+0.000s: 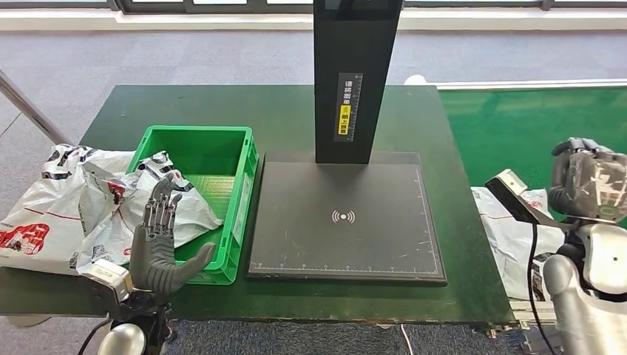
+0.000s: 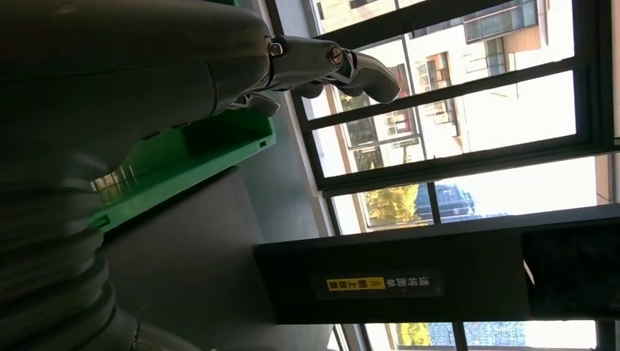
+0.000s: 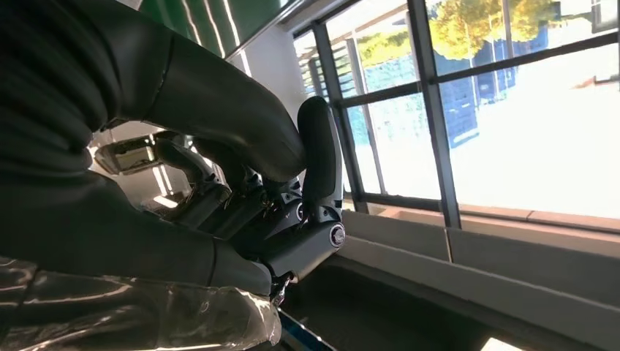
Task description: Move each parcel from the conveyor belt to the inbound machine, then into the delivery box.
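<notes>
Your left hand [image 1: 159, 248] is raised over the near corner of the green delivery box [image 1: 198, 194], fingers [image 1: 161, 209] spread, holding nothing. Your right hand [image 1: 588, 177] has its fingers curled in above a white parcel [image 1: 510, 237] on the conveyor belt [image 1: 532, 126]. More parcels [image 1: 66, 200] spill over the box's left wall. The inbound machine [image 1: 346, 218] carries a yellow-and-white label with Chinese characters too small to read.
</notes>
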`<state>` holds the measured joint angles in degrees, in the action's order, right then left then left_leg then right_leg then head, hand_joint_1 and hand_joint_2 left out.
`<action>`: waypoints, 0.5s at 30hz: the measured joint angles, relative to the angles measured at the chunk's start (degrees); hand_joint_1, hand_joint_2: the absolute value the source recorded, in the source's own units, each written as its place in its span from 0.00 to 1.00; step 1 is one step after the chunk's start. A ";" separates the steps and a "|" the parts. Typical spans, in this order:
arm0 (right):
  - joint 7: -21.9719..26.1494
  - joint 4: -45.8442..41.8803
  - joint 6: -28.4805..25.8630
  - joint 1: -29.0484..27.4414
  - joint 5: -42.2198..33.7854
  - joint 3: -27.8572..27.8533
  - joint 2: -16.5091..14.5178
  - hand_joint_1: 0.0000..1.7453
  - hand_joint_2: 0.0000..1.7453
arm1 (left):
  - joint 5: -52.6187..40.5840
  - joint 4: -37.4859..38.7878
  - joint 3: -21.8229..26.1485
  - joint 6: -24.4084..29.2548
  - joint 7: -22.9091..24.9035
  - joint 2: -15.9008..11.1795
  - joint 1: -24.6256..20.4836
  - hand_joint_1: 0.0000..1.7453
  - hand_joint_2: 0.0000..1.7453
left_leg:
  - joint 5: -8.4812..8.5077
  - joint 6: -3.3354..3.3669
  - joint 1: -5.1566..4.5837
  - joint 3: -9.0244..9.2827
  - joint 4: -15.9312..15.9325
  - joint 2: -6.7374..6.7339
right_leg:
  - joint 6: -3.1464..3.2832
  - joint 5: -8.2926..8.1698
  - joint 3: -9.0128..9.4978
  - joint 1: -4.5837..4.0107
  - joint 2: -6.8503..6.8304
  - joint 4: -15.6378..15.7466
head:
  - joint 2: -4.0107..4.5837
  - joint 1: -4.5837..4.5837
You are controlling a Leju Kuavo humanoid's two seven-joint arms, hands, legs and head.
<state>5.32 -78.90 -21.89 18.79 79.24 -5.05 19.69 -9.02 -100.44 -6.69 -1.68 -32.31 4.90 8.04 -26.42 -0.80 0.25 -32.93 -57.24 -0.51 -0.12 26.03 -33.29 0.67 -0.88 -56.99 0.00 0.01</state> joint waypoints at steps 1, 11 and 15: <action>0.02 -1.01 0.31 -0.09 -0.07 0.13 0.00 1.00 1.00 | -0.02 -0.03 0.02 -0.04 0.01 0.19 -0.05 0.00 1.00 | 0.01 0.01 0.00 0.00 0.00 0.00 | 0.00 0.00 0.01 0.00 -0.01 0.00 | 0.00 0.01; 0.58 -4.30 2.85 -0.49 -1.97 0.58 0.00 0.00 1.00 | -0.03 -0.10 0.36 -0.28 0.12 0.96 -0.19 0.00 1.00 | 0.04 0.05 0.00 -0.01 0.00 0.02 | -0.01 -0.01 0.02 0.00 -0.02 0.00 | 0.00 -0.01; 2.11 -1.85 9.11 -0.44 -7.20 1.15 0.00 0.00 1.00 | -0.03 -0.09 0.66 -0.74 0.09 1.05 -0.58 0.00 1.00 | 0.04 0.05 0.00 -0.01 0.00 0.03 | -0.01 -0.01 0.02 0.00 -0.05 0.00 | 0.00 -0.01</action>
<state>7.43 -80.75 -12.78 18.35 72.03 -3.91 19.69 -9.05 -100.53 -6.03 -2.42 -32.22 5.95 7.46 -26.38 -0.75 0.25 -32.94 -57.25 -0.47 -0.13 26.02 -33.27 0.66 -0.93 -56.98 0.00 0.01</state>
